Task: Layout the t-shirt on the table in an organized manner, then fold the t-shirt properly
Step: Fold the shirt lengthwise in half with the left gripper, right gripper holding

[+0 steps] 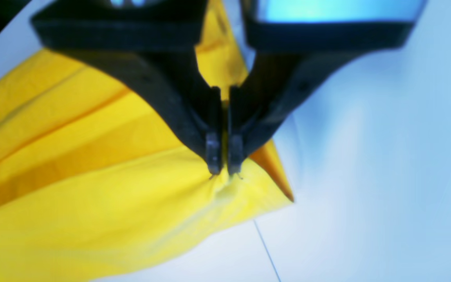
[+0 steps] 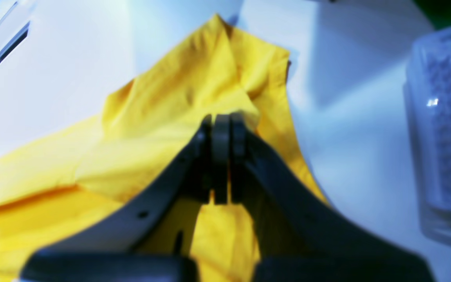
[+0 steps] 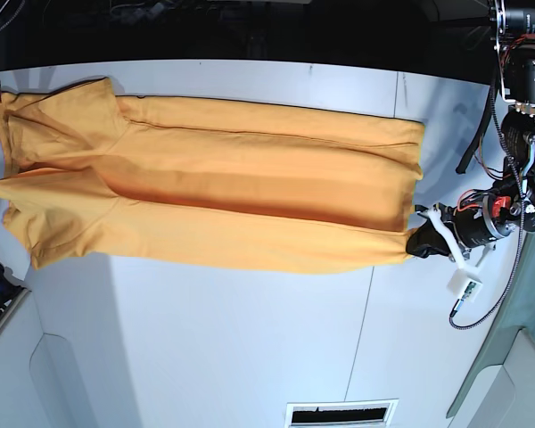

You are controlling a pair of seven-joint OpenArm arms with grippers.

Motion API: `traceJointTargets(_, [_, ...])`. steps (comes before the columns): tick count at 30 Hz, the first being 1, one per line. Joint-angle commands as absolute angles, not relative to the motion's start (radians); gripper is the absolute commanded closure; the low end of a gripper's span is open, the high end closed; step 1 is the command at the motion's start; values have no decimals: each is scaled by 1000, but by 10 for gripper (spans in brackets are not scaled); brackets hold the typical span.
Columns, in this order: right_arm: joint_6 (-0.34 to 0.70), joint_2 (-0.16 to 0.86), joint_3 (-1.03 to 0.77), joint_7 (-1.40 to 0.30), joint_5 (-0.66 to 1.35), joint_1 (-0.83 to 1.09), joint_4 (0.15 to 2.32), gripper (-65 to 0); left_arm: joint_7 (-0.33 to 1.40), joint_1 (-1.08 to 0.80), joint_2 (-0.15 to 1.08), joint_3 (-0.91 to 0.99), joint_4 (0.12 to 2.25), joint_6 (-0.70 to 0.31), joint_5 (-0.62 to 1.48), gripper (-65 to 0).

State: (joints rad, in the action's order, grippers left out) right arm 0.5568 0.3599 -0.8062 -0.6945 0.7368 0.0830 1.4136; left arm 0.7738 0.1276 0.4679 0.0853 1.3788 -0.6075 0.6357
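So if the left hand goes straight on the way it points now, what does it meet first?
The left hand is shut on the t-shirt already; straight ahead is more cloth, probably with the table just beneath.

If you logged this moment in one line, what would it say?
left gripper: shut on t-shirt corner | right gripper: shut on t-shirt | t-shirt: stretched across table

My right gripper [image 2: 221, 129], seen from behind its dark fingers [image 2: 163, 188], is closed on a bunched fold of the yellow t-shirt [image 2: 163, 102], with cloth visible both beyond the tips and beneath them. The fabric rises to a peak at the top of the view and spreads away in soft folds to the lower left across the white worktop [image 2: 347, 137]. A blurred, translucent, textured object [image 2: 444, 129] stands at the right edge, apart from the cloth.
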Motion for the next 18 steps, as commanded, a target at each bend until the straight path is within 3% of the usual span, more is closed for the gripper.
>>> traceJointTargets(1, [568,385,-822,-684,769,91,1463,0,765,137,495,93,1422,-611,657,0])
traceJointTargets(18, [575,379,-983,-773,936,474,1801,0,838,-103,612,93,1682,-611,680,0])
